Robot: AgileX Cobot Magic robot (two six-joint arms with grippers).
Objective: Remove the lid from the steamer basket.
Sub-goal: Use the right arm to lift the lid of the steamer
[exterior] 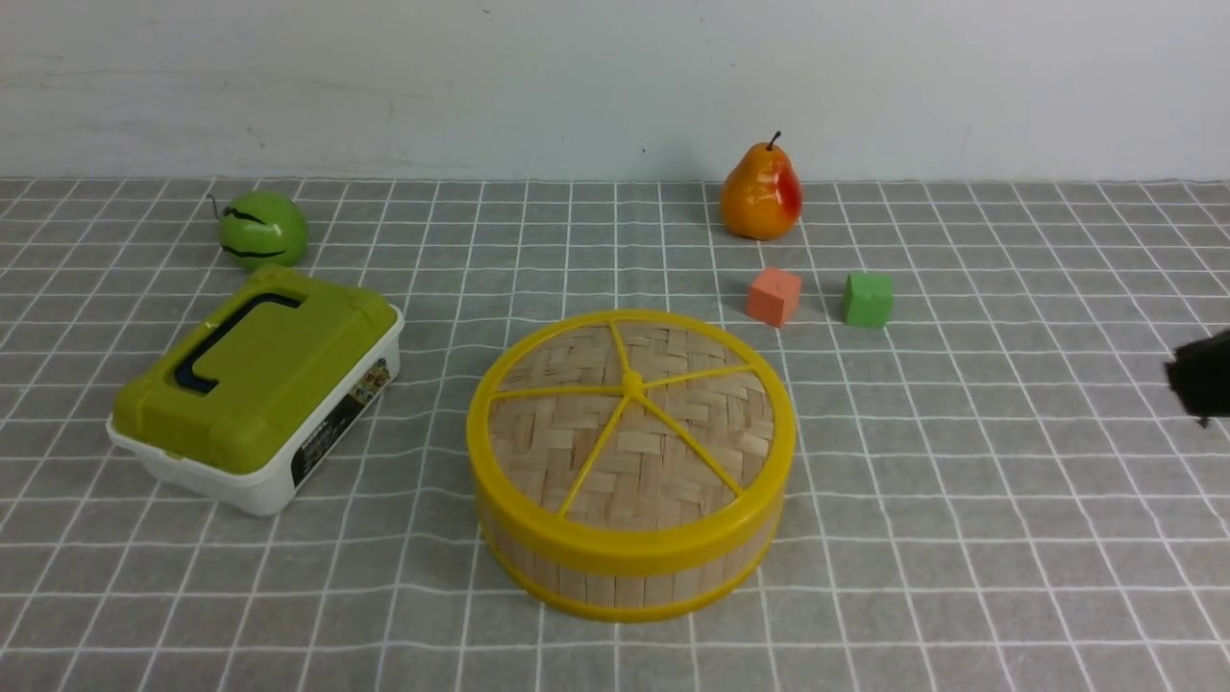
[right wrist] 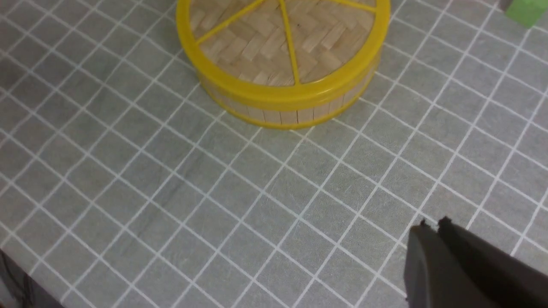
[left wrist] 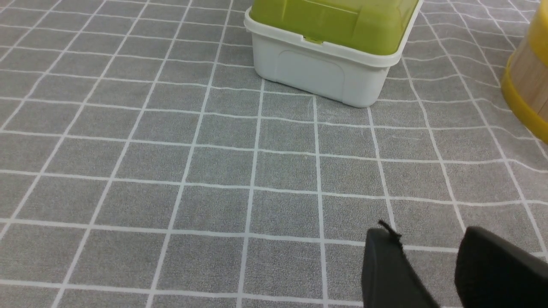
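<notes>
Lid (exterior: 706,457) sits snug on the steamer basket (exterior: 629,588)! Right claw (right wrist: 428,224), out at the far right of the basket, is clenched; left claw (left wrist: 421,233) hangs parted, empty.

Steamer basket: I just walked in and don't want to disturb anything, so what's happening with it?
Nobody is handling it. The lid still sits on the steamer basket, so the job of taking it off isn't done. The robot's right pincer is shut and empty, away from the basket; the left pincer is open and empty.
</notes>
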